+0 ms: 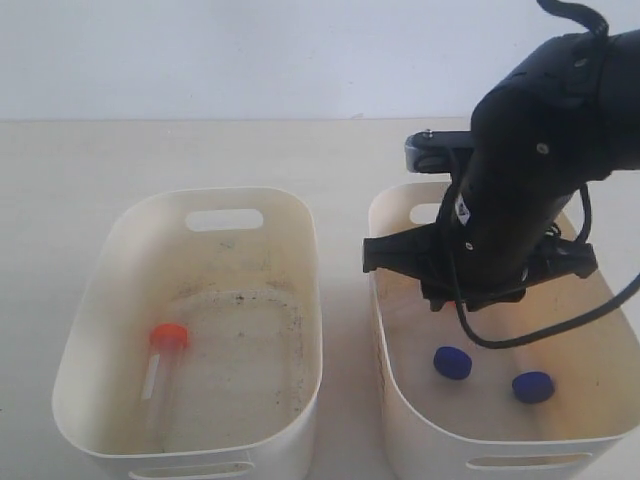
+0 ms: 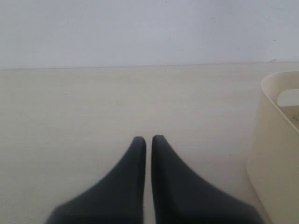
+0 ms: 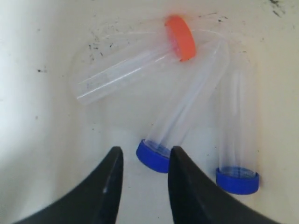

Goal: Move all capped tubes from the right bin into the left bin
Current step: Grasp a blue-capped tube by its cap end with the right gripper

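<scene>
My right gripper (image 3: 146, 150) hangs partly open and empty, arm reaching down into the right bin (image 1: 395, 385), a blue-capped tube (image 3: 187, 107) just ahead of its tips; a second blue tube (image 3: 237, 130) and an orange-capped tube (image 3: 131, 65) lie alongside. My left gripper (image 2: 148, 140) rests closed on nothing over the table (image 2: 84, 102) beside the left bin (image 1: 95, 330), which holds a lone orange tube (image 1: 160, 370).

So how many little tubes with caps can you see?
4. One orange-capped tube lies in the left bin. Three lie in the right bin: another orange tube, a blue-capped tube beside it, and a second blue tube. The arm may hide more there.
</scene>
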`<state>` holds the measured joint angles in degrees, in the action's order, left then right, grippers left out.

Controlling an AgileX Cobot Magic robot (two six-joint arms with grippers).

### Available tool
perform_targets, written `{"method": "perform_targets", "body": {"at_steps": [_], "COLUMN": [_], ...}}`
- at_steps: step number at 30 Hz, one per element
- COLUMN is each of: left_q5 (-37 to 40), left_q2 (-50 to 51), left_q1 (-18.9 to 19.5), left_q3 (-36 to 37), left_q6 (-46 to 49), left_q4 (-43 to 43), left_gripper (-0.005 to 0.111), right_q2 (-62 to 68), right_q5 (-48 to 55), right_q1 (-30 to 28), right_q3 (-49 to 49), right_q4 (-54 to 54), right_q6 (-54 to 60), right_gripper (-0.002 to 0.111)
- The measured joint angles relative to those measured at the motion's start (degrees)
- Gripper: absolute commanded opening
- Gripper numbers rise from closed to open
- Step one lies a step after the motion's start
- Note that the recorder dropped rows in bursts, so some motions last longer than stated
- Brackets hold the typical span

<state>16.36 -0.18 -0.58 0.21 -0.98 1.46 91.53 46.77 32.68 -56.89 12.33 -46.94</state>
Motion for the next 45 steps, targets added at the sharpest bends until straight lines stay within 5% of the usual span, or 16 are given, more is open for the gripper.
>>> {"method": "perform_targets", "body": {"at_steps": [20,26,45], "left_q5": [0.00,0.00,0.00], "left_q2": [0.00,0.00,0.00], "left_q1": [0.00,0.00,0.00], "left_q3": [0.00,0.00,0.00], "left_q6": [0.00,0.00,0.00], "left_q4": [0.00,0.00,0.00], "left_gripper": [0.004,0.004,0.004], "right_q2": [-2.69,-2.69,5.12], "right_q5": [2.04,-1.06,-8.04], "right_q1": [-3.14,-4.75,-4.75], "right_q3": [1.04,4.10,6.08], "right_q4": [0.77,-1.21,-4.93], "right_q6": [0.88,2.97,1.70], "right_gripper": [0.033,0.056,0.055]}}
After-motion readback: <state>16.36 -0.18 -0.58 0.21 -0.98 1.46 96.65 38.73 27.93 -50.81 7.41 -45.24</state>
